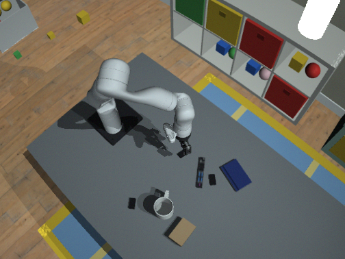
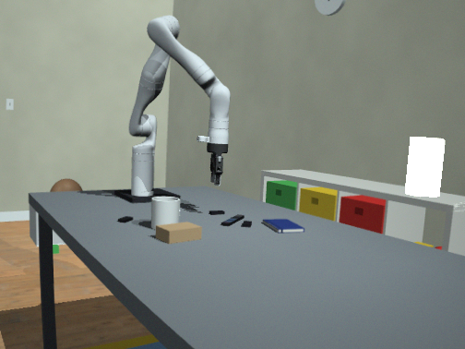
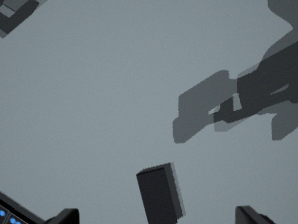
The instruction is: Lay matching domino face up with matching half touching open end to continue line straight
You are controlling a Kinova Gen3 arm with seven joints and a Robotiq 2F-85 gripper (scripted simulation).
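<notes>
My gripper [image 1: 186,150] [image 2: 216,183] [image 3: 157,216] is open and empty, pointing down, well above the table. Below it a plain black face-down domino [image 1: 181,155] [image 2: 217,212] [image 3: 159,192] lies flat, between the fingertips as the wrist view shows them. The line of dominoes [image 1: 200,172] [image 2: 232,220] [image 3: 11,216] lies face up, with blue pips in its middle and purple at its front end; the far-end pips are too small to read. A second dark domino [image 1: 212,179] [image 2: 247,223] lies beside the line. A third [image 1: 131,203] [image 2: 125,219] lies left of the mug.
A white mug [image 1: 163,207] [image 2: 165,212] stands left of the line, its handle towards the arm. A tan block [image 1: 181,231] [image 2: 178,233] lies in front of it. A blue book [image 1: 235,175] [image 2: 282,225] lies right of the second domino. Arm shadows fall on the table.
</notes>
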